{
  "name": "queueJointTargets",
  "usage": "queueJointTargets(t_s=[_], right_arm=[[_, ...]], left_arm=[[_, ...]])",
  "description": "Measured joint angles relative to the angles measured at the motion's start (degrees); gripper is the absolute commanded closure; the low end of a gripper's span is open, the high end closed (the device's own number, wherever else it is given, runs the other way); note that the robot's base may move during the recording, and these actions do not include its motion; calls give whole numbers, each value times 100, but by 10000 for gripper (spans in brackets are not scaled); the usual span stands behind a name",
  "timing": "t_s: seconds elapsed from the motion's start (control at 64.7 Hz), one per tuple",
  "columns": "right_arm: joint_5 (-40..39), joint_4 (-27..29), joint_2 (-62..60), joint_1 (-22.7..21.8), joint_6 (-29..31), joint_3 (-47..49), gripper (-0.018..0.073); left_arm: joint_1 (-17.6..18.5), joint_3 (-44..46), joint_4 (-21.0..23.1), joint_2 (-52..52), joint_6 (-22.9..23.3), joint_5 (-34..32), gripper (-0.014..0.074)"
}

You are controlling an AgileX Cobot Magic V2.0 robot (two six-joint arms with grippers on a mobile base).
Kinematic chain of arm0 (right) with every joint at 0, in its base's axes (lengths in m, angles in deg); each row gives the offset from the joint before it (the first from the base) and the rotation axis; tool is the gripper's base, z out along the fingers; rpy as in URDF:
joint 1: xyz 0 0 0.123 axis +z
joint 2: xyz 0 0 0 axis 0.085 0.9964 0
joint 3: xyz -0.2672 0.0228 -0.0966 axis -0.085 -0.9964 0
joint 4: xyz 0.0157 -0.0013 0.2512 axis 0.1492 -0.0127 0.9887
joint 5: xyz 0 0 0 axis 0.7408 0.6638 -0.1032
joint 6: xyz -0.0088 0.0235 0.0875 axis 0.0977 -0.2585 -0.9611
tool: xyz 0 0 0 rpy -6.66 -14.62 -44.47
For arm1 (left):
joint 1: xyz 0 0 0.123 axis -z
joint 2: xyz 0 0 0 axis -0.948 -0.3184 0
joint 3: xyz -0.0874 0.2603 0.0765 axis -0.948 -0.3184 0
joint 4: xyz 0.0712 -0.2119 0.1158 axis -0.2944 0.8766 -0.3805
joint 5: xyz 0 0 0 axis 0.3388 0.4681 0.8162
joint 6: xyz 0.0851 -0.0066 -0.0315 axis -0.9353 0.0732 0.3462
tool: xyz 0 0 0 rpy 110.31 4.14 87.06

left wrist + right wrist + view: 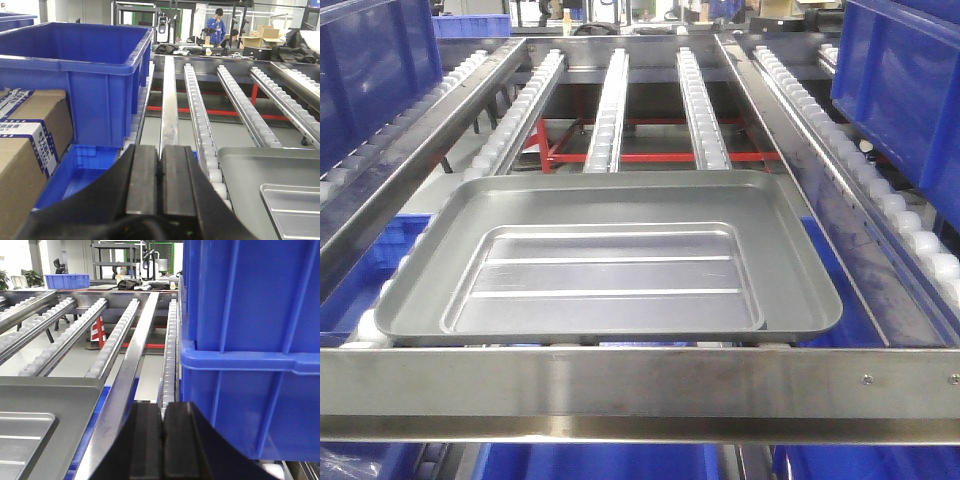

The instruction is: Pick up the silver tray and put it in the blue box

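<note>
Left gripper [160, 182] and right gripper [163, 440] point level, jaws pressed together, empty. The silver tray [610, 255] lies flat on the roller rails [703, 110] between them, rim untouched. The blue box [75, 65] stands to the left.

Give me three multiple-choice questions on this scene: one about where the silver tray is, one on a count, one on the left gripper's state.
1. Where does the silver tray rest?
A on the roller tracks, by the front steel rail
B on the floor
C on a shelf

2. How many long ridges cross its recessed panel?
A one
B two
C four

3. The left gripper is:
A wide open
B shut, empty
C shut on the tray

Answers:
1 A, the tracks run under it.
2 B, two raised lines show.
3 B, its pads meet with nothing between.
</note>
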Motion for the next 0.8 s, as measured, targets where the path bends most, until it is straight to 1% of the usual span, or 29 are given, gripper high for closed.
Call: queueJointTargets(t_s=[0.803], right_arm=[[0, 0, 0, 0, 0, 0, 510]], left_arm=[[0, 0, 0, 0, 0, -15, 700]])
